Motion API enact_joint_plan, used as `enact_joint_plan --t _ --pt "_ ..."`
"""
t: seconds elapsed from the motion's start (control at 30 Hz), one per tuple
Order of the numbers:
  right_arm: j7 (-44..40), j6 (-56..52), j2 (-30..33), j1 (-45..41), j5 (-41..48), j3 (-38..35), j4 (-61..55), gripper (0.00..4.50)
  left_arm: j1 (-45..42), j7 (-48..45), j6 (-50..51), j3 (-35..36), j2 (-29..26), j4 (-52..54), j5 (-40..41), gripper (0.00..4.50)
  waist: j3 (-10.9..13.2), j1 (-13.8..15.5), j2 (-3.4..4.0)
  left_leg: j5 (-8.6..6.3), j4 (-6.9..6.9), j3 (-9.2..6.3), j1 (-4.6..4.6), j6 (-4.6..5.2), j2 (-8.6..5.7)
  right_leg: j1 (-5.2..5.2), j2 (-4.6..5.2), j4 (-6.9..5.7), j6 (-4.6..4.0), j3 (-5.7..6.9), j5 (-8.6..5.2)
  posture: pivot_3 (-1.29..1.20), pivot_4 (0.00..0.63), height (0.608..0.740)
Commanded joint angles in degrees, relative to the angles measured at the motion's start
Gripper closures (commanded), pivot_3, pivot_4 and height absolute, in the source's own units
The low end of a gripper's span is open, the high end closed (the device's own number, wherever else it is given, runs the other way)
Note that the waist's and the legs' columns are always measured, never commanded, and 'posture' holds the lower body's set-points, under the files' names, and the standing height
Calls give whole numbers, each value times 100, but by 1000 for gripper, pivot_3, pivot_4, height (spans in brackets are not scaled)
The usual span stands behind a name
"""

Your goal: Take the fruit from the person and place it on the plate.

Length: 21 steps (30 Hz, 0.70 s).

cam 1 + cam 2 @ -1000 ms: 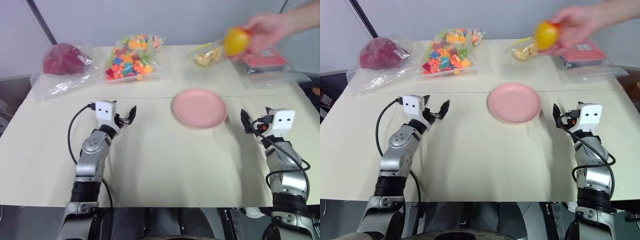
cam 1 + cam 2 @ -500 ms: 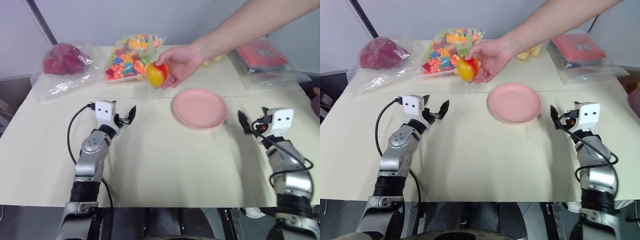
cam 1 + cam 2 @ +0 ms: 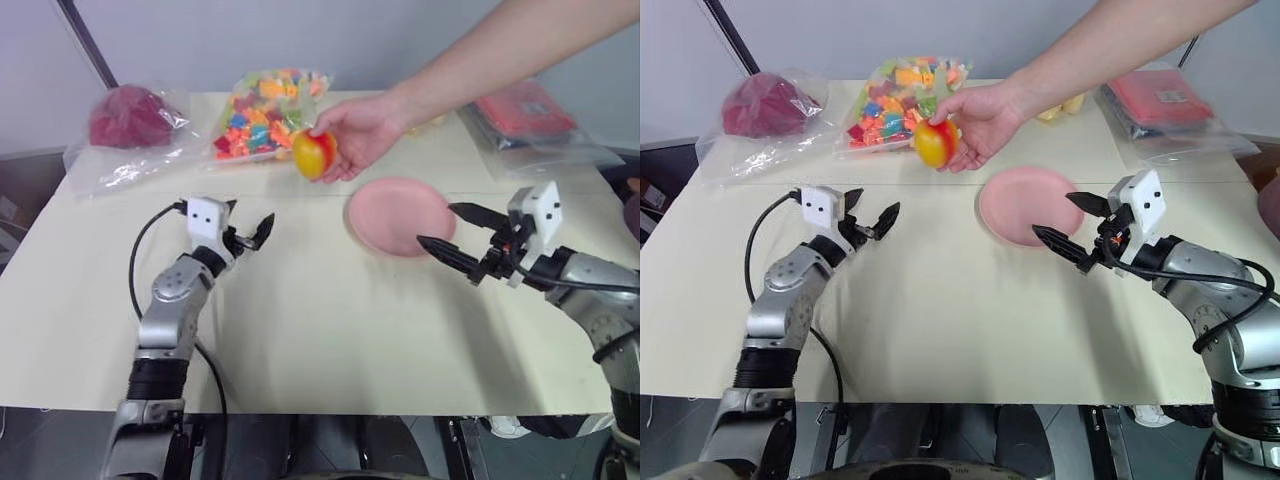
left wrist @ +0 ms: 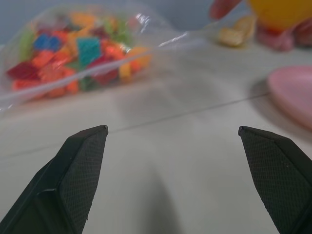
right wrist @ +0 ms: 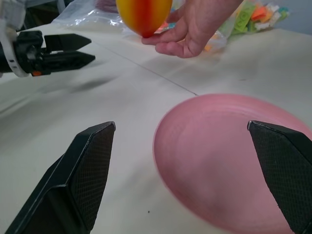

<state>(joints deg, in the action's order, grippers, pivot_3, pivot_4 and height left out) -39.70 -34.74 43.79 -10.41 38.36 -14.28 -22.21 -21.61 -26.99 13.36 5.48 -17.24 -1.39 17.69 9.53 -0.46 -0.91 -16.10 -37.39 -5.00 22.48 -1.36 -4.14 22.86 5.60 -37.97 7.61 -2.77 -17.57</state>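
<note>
Fruit (image 3: 314, 155): held in person's hand (image 3: 360, 133) above table (image 3: 320, 330), just beyond pink plate (image 3: 385, 205) toward my left side; not yet mine. Plate bare. My right gripper (image 3: 448, 228): fingers spread wide, nothing held, over plate's near rim, pointing toward fruit. My left gripper (image 3: 257, 232): fingers apart, unloaded, well left of plate. Handover, carry and placing all remain.

Yellow-red fruit (image 3: 313, 155) in person's hand (image 3: 362, 135), above table beside empty pink plate (image 3: 393, 213)
</note>
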Motion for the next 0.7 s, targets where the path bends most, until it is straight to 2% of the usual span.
enact_joint_plan --t 0.03,0.27,0.7 --pt "36 108 -40 -89 -124 -6 -43 62 -444 -293 270 92 -93 430 436 0 0 6 0 0 0 0 0 0 0 0 1 0 0 0 0 0 150 740" --pt "118 291 -149 -114 -439 45 45 62 -877 -778 481 -128 5 263 729 0 0 -29 0 5 4 1 0 -9 1 3 -2 0 0 1 0 0 150 740" --pt "315 405 -462 22 -682 52 -43 62 -1845 -724 46 -271 561 -809 502 0 4 -9 -7 11 0 1 1 -19 0 1 -2 0 0 1 0 0 150 740"
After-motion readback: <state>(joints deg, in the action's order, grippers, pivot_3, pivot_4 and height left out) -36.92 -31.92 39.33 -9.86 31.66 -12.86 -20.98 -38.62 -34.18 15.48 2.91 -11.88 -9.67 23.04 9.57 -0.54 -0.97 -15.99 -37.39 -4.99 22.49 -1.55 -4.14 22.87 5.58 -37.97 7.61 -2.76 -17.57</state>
